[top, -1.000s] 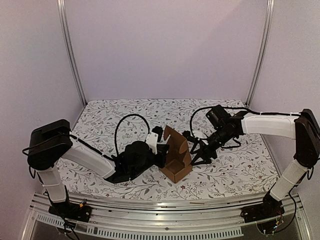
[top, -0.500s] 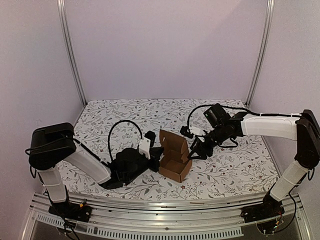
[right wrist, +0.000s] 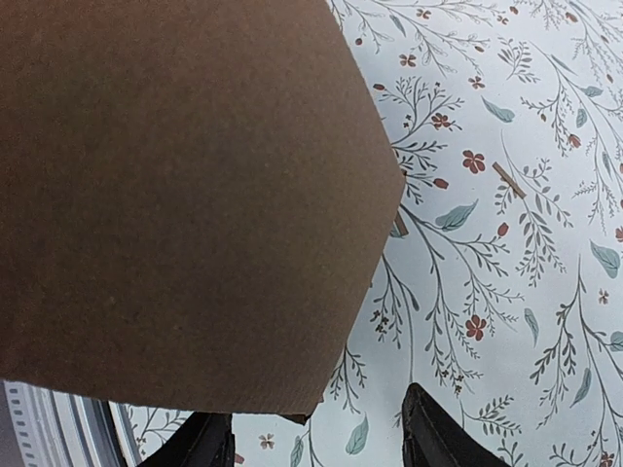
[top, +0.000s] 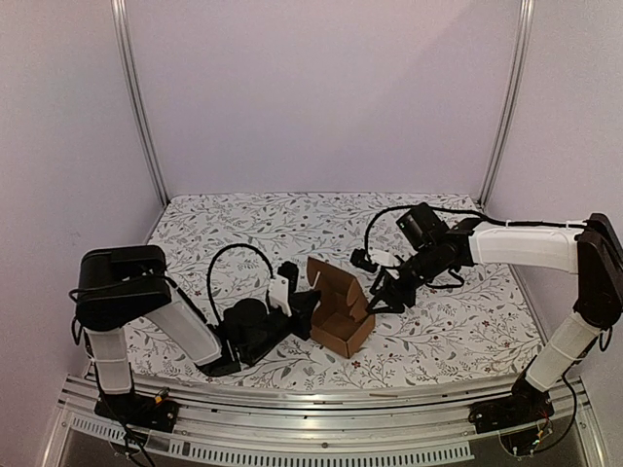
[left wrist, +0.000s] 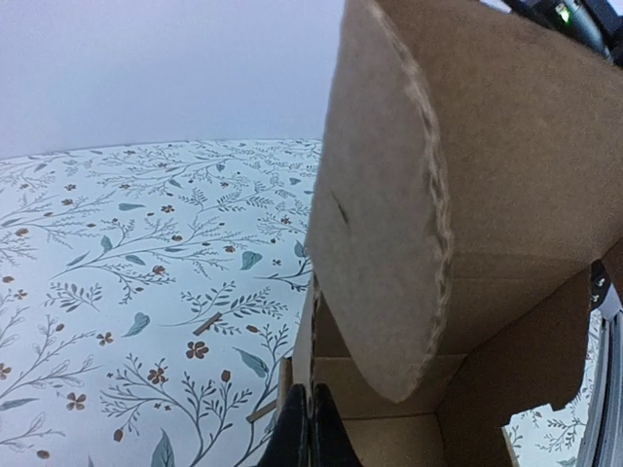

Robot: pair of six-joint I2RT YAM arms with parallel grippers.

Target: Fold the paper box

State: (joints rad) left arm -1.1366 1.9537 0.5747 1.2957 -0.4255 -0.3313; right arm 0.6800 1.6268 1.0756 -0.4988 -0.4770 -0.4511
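Box (top: 339, 316) sits mid-table (top: 458, 331), partly folded, top open, one panel standing up at its back-left. It's plain brown cardboard on every face I can see (the only print around is the table's leaf-and-flower pattern).

Left tool (top: 310, 304): closed, tips against the box's left side. The left wrist view puts my tips (left wrist: 295, 443) pressed together right at the foot of a wall edge of the box (left wrist: 506, 146). I can't tell if any cardboard is pinched between them. That view looks inside: inner walls, a crease near the floor, and a rounded flap (left wrist: 389, 224) hanging across the opening with its corrugated edge toward the camera.

Right tool (top: 382, 295): wide, gripping nothing. In the right wrist view my fingers (right wrist: 433, 433) are spread at the bottom of the frame. A flat panel of the box (right wrist: 175, 195) fills the upper left, its lower corner just above the gap between them. Touching or not, can't tell. Only the overhead view shows this tool just beside the box's right side.

Poses, from overhead:
- Left arm (top: 175, 321) lies low, forearm nearly along the table, reaching right to the box.
- Right arm (top: 526, 243) comes in from the right, lower link rising from the base, forearm roughly level, wrist dipped down-left toward the box.
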